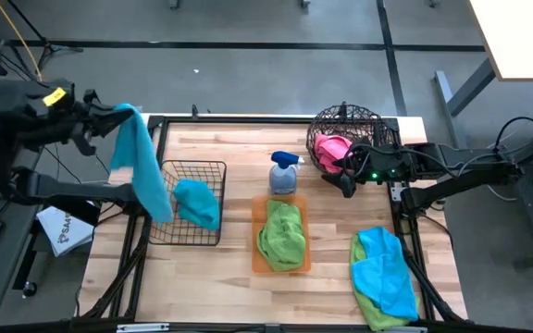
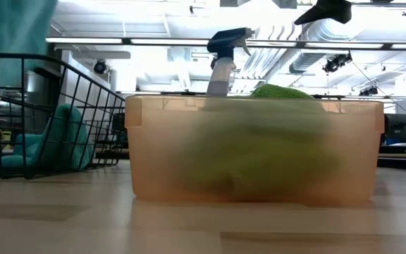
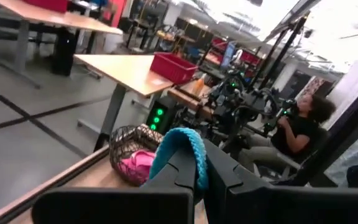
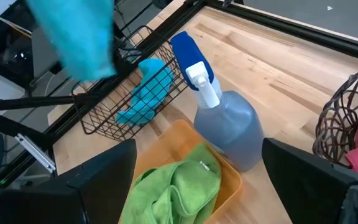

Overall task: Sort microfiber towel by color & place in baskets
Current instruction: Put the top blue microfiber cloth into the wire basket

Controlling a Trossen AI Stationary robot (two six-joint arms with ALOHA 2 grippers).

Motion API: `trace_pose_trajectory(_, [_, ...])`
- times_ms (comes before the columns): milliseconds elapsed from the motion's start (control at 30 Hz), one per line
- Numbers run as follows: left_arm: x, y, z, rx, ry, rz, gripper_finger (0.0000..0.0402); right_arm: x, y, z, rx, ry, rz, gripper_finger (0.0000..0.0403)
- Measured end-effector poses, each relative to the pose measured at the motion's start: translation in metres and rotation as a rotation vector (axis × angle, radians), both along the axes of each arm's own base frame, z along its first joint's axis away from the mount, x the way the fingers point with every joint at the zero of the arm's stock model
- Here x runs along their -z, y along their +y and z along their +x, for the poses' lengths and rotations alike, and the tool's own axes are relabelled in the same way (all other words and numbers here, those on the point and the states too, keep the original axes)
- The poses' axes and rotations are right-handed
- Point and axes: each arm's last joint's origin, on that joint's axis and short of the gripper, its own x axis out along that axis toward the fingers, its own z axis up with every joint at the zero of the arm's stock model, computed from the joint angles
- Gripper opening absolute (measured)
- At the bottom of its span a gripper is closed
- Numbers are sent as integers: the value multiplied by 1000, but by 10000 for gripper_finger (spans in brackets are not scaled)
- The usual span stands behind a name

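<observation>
I have the left gripper (image 1: 117,116) clenched on a cyan towel (image 1: 143,165) — it dangles beside the black basket (image 1: 192,203). My right gripper (image 1: 348,182) hangs released near the round basket (image 1: 345,134).

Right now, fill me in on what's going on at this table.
The robot is sorting towels by color. The left tool holds a cyan towel hanging beside the black wire basket, which already has one cyan towel in it. The right tool, open, sits by the round brown basket holding a pink towel. A green towel lies in the orange tray; a cyan-and-green pile waits at the table's near right.
</observation>
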Motion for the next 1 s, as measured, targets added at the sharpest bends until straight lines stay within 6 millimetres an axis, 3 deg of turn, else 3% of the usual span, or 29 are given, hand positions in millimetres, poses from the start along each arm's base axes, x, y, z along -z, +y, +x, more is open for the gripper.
trace_pose_trajectory(267, [25,9,65,167,170,-63,0,0,0,0,11,-5,15,344])
trace_pose_trajectory(433, [43,9,88,322,270,-134,0,0,0,0,13,-6,18,344])
trace_pose_trajectory(667, [54,-5,79,498,373,-319,0,0,0,0,9,-4,12,344])
trace_pose_trajectory(900, [70,-4,39,208,535,-338,0,0,0,0,0,0,-2,344])
trace_pose_trajectory(1000, [81,-3,32,121,648,-354,0,0,0,0,-1,1,-3,344])
